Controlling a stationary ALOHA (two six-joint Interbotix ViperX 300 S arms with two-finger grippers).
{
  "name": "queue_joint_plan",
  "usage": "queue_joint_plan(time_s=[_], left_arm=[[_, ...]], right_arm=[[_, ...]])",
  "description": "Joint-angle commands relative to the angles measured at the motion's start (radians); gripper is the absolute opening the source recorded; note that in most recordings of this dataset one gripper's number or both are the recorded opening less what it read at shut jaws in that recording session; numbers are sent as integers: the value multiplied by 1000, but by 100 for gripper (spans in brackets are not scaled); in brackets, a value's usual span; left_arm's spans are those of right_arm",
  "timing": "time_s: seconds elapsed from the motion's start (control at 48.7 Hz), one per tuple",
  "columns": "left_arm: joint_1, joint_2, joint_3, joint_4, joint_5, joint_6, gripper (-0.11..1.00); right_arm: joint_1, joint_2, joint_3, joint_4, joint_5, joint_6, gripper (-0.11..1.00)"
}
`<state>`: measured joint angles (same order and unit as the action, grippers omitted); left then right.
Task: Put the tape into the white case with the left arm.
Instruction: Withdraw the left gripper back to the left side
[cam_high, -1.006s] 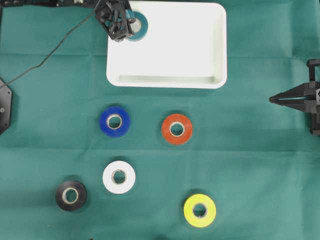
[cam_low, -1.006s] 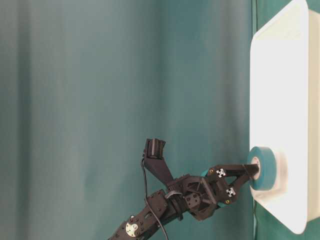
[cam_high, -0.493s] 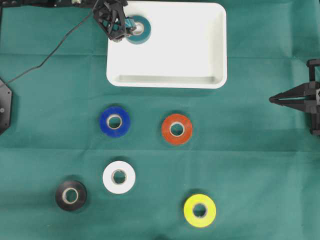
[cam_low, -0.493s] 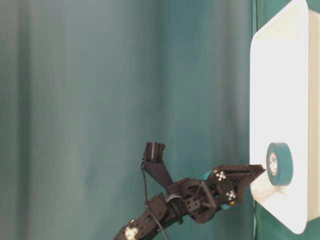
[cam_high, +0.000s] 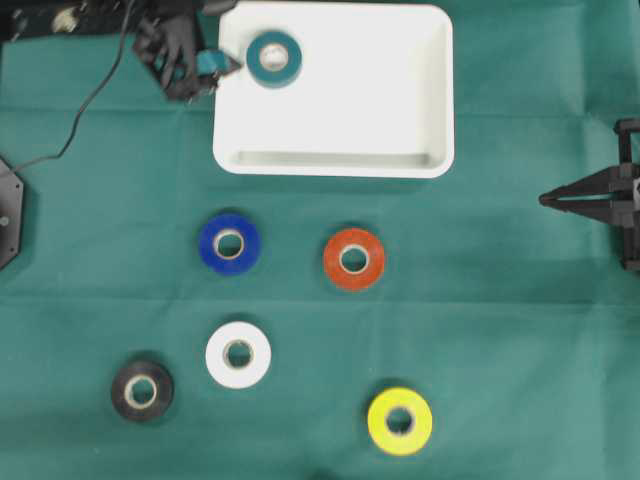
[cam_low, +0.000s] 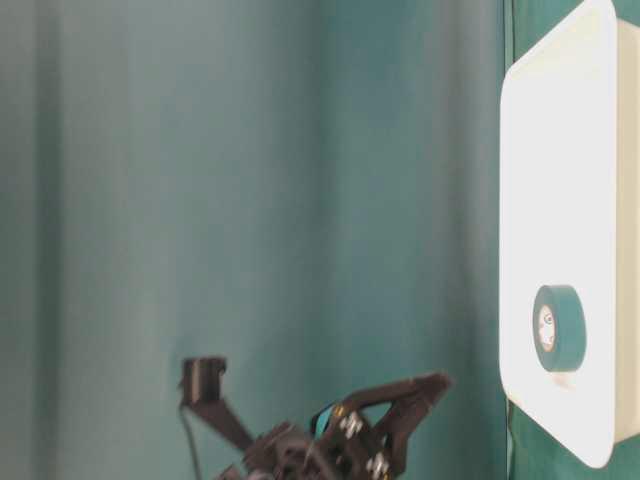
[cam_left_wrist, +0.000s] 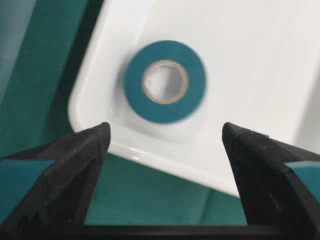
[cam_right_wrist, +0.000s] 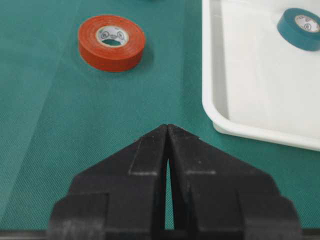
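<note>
Left gripper, black with teal bands, hangs spread wide just outside the shallow white plastic case, and the teal tape roll lies flat in its corner; right gripper sits pressed together

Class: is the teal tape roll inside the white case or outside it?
Inside. The teal tape roll lies flat on the floor of the white case, within its rim.
</note>
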<state>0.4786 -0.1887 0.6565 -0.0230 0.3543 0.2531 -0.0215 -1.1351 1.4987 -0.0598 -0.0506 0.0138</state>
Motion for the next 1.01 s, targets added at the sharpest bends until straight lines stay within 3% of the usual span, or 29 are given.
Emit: queue_joint_plan(time_s=[0.0,0.431,0.985], left_arm=[[-25,-67,21,0,-6,-3,91],[-44,-192,198,-2,-130,-6,91],[-193,-456,373,-5,-152,-95,91]], right_arm=[[-2,5,-11,0,-6,2,-10],[-2,5,-12,2,-5,2,-10],[-2,5,-11,2,-6,2,-10]])
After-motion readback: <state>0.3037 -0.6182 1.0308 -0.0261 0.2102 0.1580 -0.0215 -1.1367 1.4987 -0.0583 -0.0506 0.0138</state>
